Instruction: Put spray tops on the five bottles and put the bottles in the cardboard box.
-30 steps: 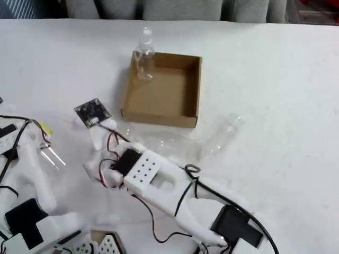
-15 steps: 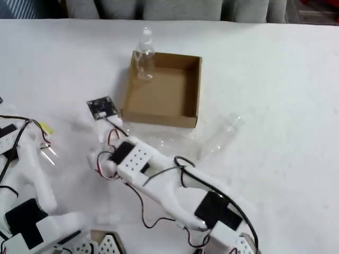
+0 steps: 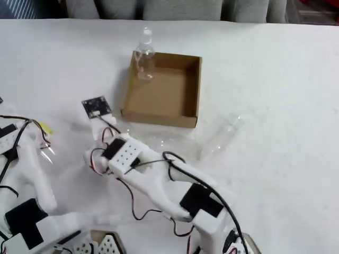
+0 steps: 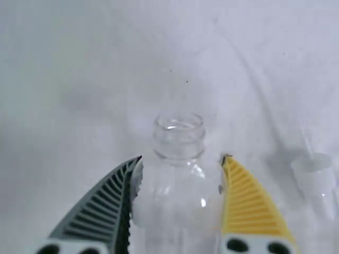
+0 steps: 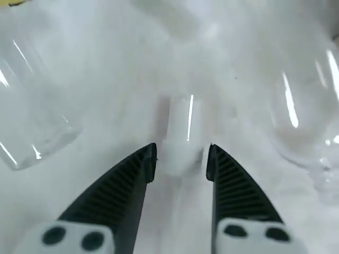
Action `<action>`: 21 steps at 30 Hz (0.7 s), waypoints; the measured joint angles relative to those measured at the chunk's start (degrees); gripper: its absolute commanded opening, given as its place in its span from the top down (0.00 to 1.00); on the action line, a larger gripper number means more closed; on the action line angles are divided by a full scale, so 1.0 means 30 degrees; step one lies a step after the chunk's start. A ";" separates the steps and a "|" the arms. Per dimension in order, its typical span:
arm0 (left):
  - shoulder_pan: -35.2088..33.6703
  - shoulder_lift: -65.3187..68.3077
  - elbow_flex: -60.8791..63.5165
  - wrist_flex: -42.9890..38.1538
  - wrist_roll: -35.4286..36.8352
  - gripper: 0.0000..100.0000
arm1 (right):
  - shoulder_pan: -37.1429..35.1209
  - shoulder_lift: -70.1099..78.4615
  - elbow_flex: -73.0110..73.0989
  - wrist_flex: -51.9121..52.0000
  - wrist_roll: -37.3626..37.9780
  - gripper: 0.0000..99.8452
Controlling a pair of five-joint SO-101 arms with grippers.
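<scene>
Box: the shallow, open brown cardboard box (image 3: 159, 118) sits in the middle of the white desk (image 3: 275, 69) and holds one bottle.
Bottle in the box: a capped clear plastic bottle (image 3: 144, 58), with a spray top on its neck, stands upright in the box's far left corner, close against the walls.
Bottle on the desk: a lying clear plastic bottle (image 3: 221, 136) rests on its side on the desk, near the box's near right corner but apart from it. Whether it carries a top cannot be told.
Left end effector: the left end effector (image 4: 181, 159) has one grey ribbed finger and one yellow one. They are closed against opposite sides of an open-necked clear bottle (image 4: 179, 140), gripping the body just below the threaded neck.
Loose top: a pale loose spray top (image 4: 316, 172) lies on the desk just beside the yellow finger.
Right end effector: the right end effector (image 5: 181, 146) is low over the desk with its two black ribbed fingers slightly parted. They straddle a white spray top (image 5: 181, 124) that lies on the cloth. The tips sit just beside its sides, and whether they touch it cannot be told.
Bottles beside it: one clear bottle (image 5: 32, 111) lies to one side of that top and another clear bottle (image 5: 304, 106) lies to the other.
Right arm: in the high view the white right arm (image 3: 159, 177) stretches from the near edge to the desk just in front of the box's near left corner.
</scene>
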 measured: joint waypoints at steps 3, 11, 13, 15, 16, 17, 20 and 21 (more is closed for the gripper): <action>0.0000 0.0000 0.0000 0.0000 0.0000 0.98 | 0.0000 0.1055 -0.0967 0.0176 0.0000 0.87; 0.0000 0.0000 0.0000 -0.0088 0.0000 0.98 | 0.0117 0.2813 -0.3604 0.2344 0.0000 0.99; 0.0000 0.0000 0.0000 -0.0088 0.0000 0.98 | 0.0176 0.2872 -0.3663 0.2374 0.0029 0.97; 0.0000 0.0000 0.0000 -0.0088 0.0000 0.98 | 0.0176 0.2872 -0.3663 0.2374 0.0293 0.99; 0.0000 0.0000 0.0000 -0.0088 0.0000 0.98 | 0.0176 0.2872 -0.3663 0.2374 0.0352 0.98; 0.0000 0.0000 0.0000 -0.0088 0.0000 0.98 | 0.0176 0.2872 -0.3663 0.2374 0.0410 0.98; 0.0000 0.0000 0.0000 -0.0088 0.0000 0.98 | 0.0381 0.2872 -0.3692 0.2989 0.0410 0.98; 0.0000 0.0000 0.0000 -0.0088 0.0000 0.98 | 0.0410 0.2725 -0.3692 0.3341 0.0410 0.98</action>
